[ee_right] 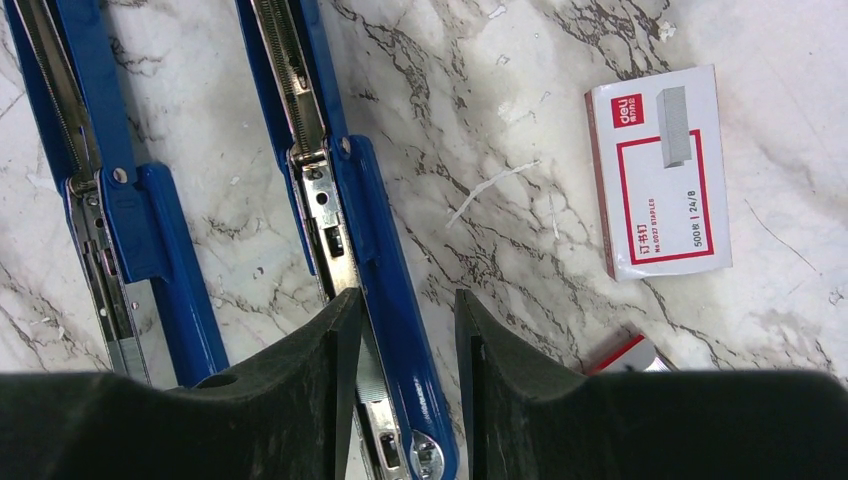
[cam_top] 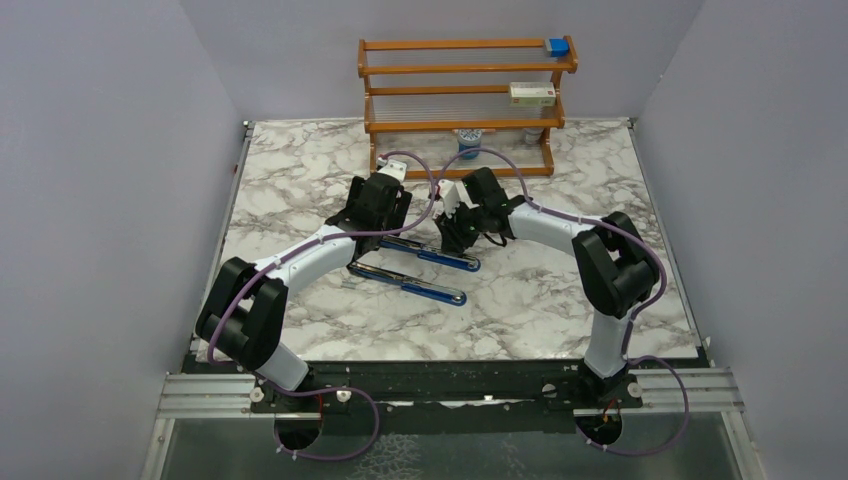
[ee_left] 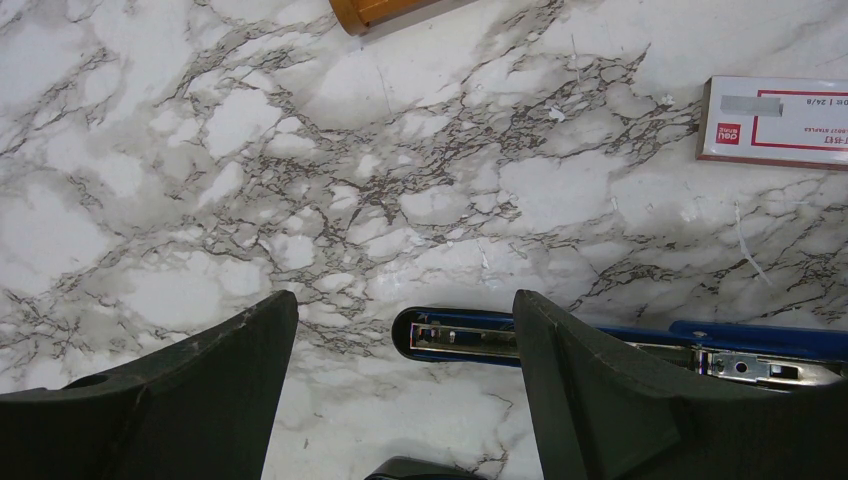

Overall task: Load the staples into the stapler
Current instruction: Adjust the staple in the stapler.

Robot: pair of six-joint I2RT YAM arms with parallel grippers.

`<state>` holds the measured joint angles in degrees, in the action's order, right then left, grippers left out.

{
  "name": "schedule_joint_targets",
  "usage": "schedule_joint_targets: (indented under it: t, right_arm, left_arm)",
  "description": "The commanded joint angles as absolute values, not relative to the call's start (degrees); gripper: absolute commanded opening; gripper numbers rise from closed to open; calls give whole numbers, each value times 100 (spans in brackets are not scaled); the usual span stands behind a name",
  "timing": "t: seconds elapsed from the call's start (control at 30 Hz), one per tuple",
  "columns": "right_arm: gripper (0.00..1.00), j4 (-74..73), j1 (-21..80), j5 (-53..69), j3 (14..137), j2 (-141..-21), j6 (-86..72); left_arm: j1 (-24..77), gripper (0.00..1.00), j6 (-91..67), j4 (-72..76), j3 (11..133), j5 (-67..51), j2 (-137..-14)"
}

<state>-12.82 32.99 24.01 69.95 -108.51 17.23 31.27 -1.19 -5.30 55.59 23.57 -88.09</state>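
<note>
Left pincer (ee_left: pixel 405 300): jaws wide apart, its right finger hiding part of the stapler (cam_top: pixel 420 288), which lies opened flat mid-table (cam_top: pixel 300 160). Right pincer (ee_right: pixel 407 298): I read it part open over one blue arm. Staple box (ee_right: pixel 660 170) alongside; second box (ee_right: pixel 625 355) cut off.

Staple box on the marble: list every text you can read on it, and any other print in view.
"deli": white on a red square, on the staple box.
"订书钉": red, inside its red frame.
"500" and "24/8": beside that.
"STAPLES": small; the number before it is blurred.
Cream box on the wooden rack: print too small to read.
</note>
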Motion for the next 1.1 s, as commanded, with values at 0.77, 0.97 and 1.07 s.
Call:
schedule_joint_targets:
  t: [0.77, 0.97, 1.07]
  right_arm:
    - [41, -1903, 3271, 1389, 6433, -10082, 1688]
    - [41, -1923, 3252, 1258, 6299, -9840, 1644]
    - [41, -1730, 3239, 1180, 6240, -9604, 1578]
  left_arm:
    - [3155, 82, -102, -457, 5697, 2433, -8710]
    - [3155, 82, -97, -471, 5711, 2422, -8706]
    - [3155, 82, -113, -472, 5710, 2421, -8698]
